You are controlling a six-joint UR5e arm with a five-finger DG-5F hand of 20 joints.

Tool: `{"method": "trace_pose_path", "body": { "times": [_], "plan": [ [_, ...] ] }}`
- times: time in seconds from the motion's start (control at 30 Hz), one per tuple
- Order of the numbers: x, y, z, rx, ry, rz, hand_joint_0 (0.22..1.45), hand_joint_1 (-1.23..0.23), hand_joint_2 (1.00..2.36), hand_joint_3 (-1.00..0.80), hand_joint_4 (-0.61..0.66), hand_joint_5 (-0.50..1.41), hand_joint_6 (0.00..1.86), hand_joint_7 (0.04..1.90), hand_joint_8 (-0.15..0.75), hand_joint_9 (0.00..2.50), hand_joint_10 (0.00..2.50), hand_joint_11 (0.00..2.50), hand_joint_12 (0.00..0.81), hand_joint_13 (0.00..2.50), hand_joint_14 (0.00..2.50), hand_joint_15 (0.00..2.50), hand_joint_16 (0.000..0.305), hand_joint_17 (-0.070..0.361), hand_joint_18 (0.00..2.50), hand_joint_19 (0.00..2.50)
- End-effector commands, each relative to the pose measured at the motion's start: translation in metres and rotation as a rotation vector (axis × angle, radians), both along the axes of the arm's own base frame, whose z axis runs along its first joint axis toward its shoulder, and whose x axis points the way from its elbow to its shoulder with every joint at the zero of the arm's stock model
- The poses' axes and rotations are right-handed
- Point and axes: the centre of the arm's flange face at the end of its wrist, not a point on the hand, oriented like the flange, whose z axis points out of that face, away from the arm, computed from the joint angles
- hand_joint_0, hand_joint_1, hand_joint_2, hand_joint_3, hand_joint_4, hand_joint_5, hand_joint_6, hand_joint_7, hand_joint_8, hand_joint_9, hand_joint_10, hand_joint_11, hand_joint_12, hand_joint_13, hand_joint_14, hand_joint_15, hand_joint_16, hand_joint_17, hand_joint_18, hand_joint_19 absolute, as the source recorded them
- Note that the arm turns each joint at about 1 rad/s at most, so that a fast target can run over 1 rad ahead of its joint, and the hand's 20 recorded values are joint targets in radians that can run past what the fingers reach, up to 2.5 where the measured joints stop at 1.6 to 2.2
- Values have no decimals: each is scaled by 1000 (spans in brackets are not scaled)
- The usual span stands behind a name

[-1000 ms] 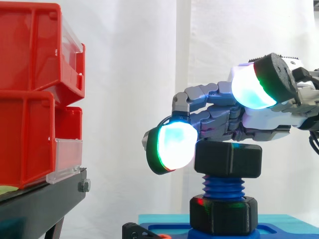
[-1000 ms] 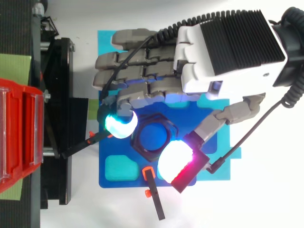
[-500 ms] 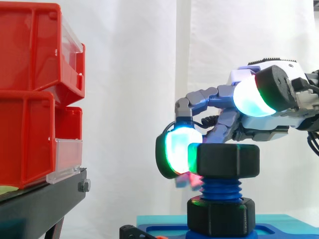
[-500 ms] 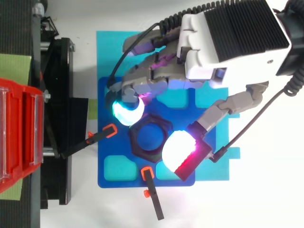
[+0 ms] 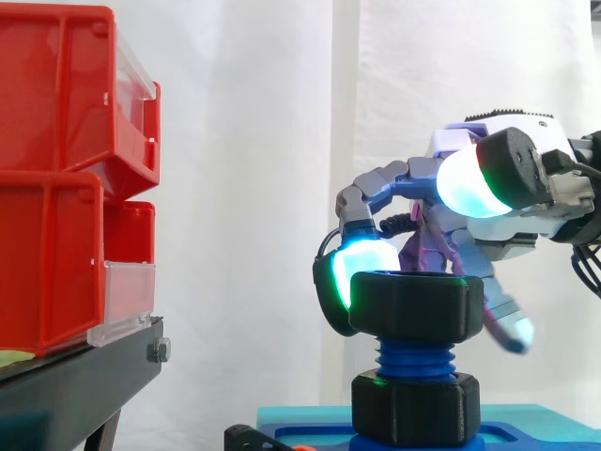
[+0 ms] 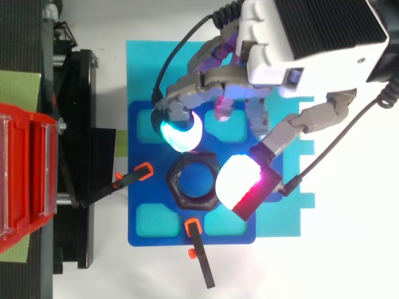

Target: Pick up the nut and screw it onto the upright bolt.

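- One black nut [image 5: 416,303] sits on top of the upright blue bolt [image 5: 416,358], on its threads, apart from a second black nut [image 5: 416,406] at the bolt's foot.
- Hand [image 6: 305,34] reaches in from the right, fingers [image 5: 354,265] open behind the top nut, one glowing pad at its back left.
- Thumb pad [image 6: 238,184] is at the nut's right edge, sitting higher.
- Bolt stands on a blue tray [image 6: 134,232] over a cyan mat [image 6: 140,68].
- Black clamps [image 6: 201,252] grip the tray edges.
- Red bins [image 5: 56,169] on a black stand [image 5: 75,385], well left.
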Motion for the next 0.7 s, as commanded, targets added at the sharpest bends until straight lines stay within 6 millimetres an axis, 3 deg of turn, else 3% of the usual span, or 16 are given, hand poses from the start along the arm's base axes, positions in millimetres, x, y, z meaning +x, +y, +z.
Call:
{"method": "trace_pose_path", "body": {
  "times": [0.0,0.13,0.43,0.5,0.6,0.63,0.67],
  "plan": [
    [-1,-7,2,-1,-8,-2,509,-368,1000,-500,35,53,698,1126,284,1987,13,362,186,1538,3,89,3,6,1003,23],
    [-2,-12,1,-2,-14,1,509,-365,1000,-500,36,56,697,1126,331,2161,18,586,246,1802,8,209,4,8,1102,82],
    [-4,-21,3,-1,-17,-3,507,-369,1000,-500,51,62,691,1113,414,2368,24,924,347,2116,19,525,6,13,1299,192],
    [-3,-23,5,-2,-20,1,507,-370,1000,-500,50,62,691,1113,410,2366,28,926,342,2107,19,526,6,14,1317,225],
    [-2,-28,13,-3,-31,3,505,-359,1000,-500,74,51,667,1171,351,2119,23,746,306,1844,14,378,9,21,1195,203],
    [-2,-29,14,-4,-32,3,502,-350,1000,-500,127,49,551,1392,349,1908,20,601,292,1650,11,290,12,28,1080,181],
    [-1,-29,18,-4,-37,7,502,-348,1000,-500,153,48,506,1469,337,1825,19,579,281,1582,10,268,14,31,1057,178]
  ]
}}
